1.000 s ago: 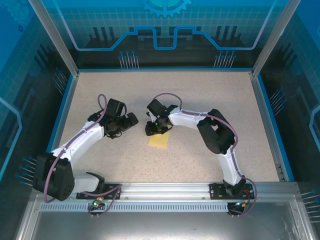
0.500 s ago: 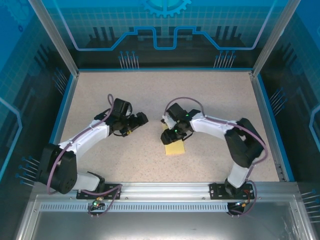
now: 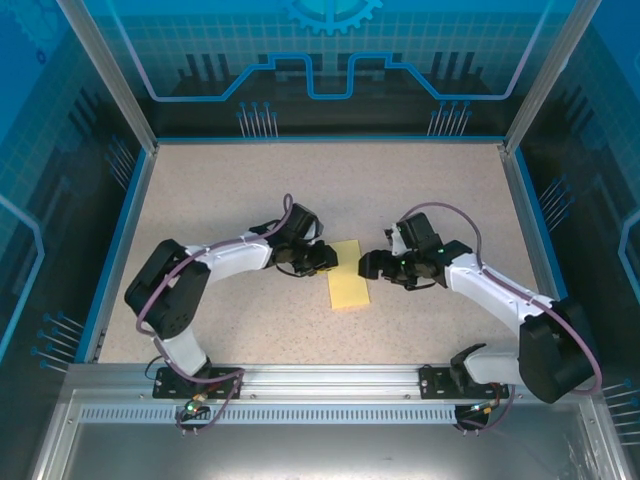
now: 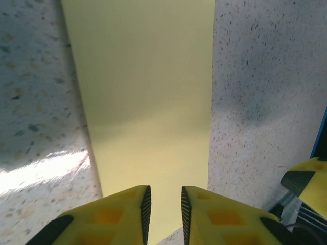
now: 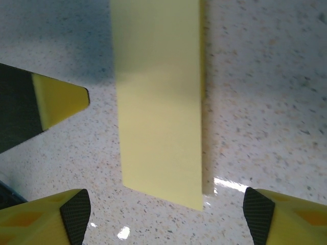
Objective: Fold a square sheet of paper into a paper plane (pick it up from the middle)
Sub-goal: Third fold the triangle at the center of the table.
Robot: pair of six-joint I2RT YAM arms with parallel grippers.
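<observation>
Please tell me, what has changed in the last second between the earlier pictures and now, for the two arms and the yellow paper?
The right gripper let go of the folded paper, swung to its right side and now stands open. The left gripper came across to the paper's left edge, its fingers nearly closed. The paper slid rightward along the table with the right gripper and now lies free, a narrow strip. The table is as before.

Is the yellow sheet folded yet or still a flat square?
Folded: the yellow sheet is a narrow rectangle, with doubled layers along one long edge.

One folded yellow paper sheet [image 3: 349, 274]; two arms, each with one end effector: left [image 3: 326, 258], right [image 3: 371, 266].
</observation>
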